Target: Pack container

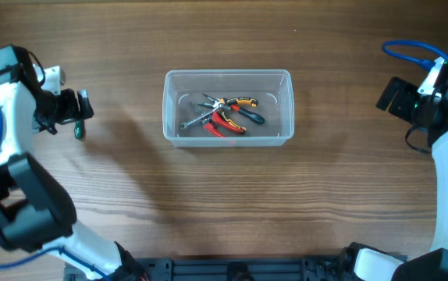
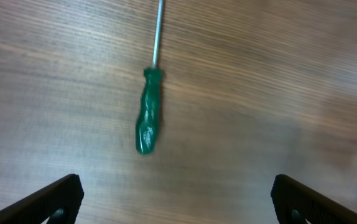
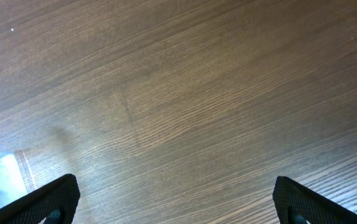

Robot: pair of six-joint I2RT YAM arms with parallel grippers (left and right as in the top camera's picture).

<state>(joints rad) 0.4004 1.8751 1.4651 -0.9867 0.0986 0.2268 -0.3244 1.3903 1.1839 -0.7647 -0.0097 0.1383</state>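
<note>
container (image 1: 229, 74): middle of surface (image 1: 208, 195) | pliers (image 1: 225, 119): piled inside container | screwdriver (image 2: 149, 121): lying on surface, well left of container, beneath left tool (image 1: 72, 105) | right tool (image 1: 388, 95): over surface, well right of container

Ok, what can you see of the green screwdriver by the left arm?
The green screwdriver has a glossy, contoured, plastic-looking handle and a thin bare metal shaft that leaves the top of the left wrist view, tip unseen. It lies flat on the wooden table, untouched, ahead of the open left gripper.
</note>
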